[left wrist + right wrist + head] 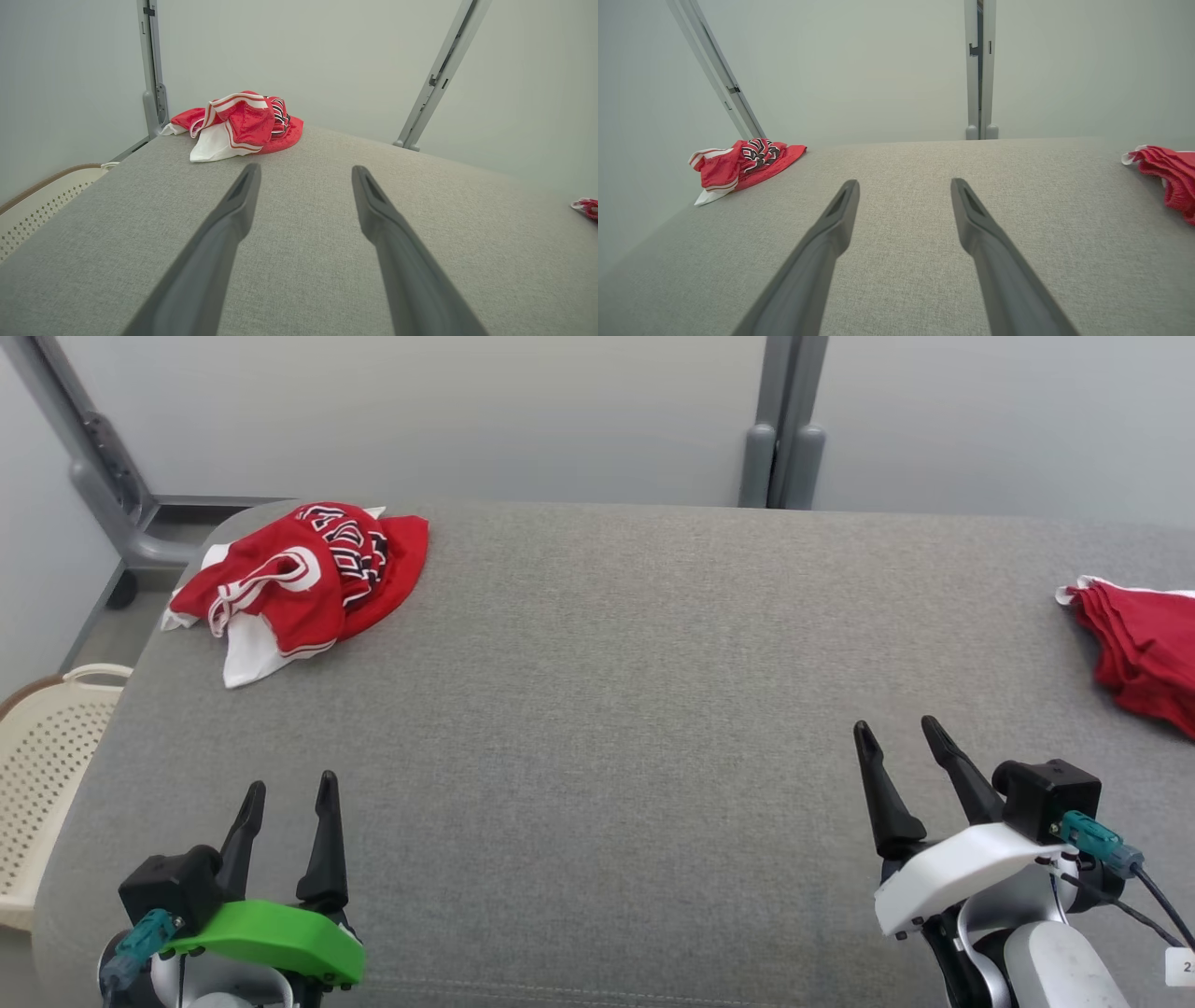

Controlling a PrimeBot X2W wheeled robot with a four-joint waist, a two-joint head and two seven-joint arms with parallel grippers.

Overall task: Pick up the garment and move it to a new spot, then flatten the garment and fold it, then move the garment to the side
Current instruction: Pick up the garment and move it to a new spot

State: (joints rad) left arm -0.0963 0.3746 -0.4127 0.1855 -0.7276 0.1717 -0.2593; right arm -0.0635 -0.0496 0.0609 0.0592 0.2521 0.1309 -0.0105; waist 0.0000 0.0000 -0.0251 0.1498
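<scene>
My left gripper (pixel 290 784) and right gripper (pixel 896 724) stand spread wide, empty, over the gray table (pixel 607 663). The garment (pixel 299 579) lies crumpled at its far left corner — my head view catches black lettering, the left wrist view mostly striped trim, perhaps a sleeve.

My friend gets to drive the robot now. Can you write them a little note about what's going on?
The left tool is open and holds nothing, at the near left of the grey table.
The right tool is open and holds nothing, at the near right.
The garment lies crumpled in a heap at the table's far left corner, apart from both tools.
A darker red cloth lies at the right edge; it is not part of the job.
Done: nothing yet.
Left: pick up the garment, move it, flatten it, fold it, set it aside.
</scene>
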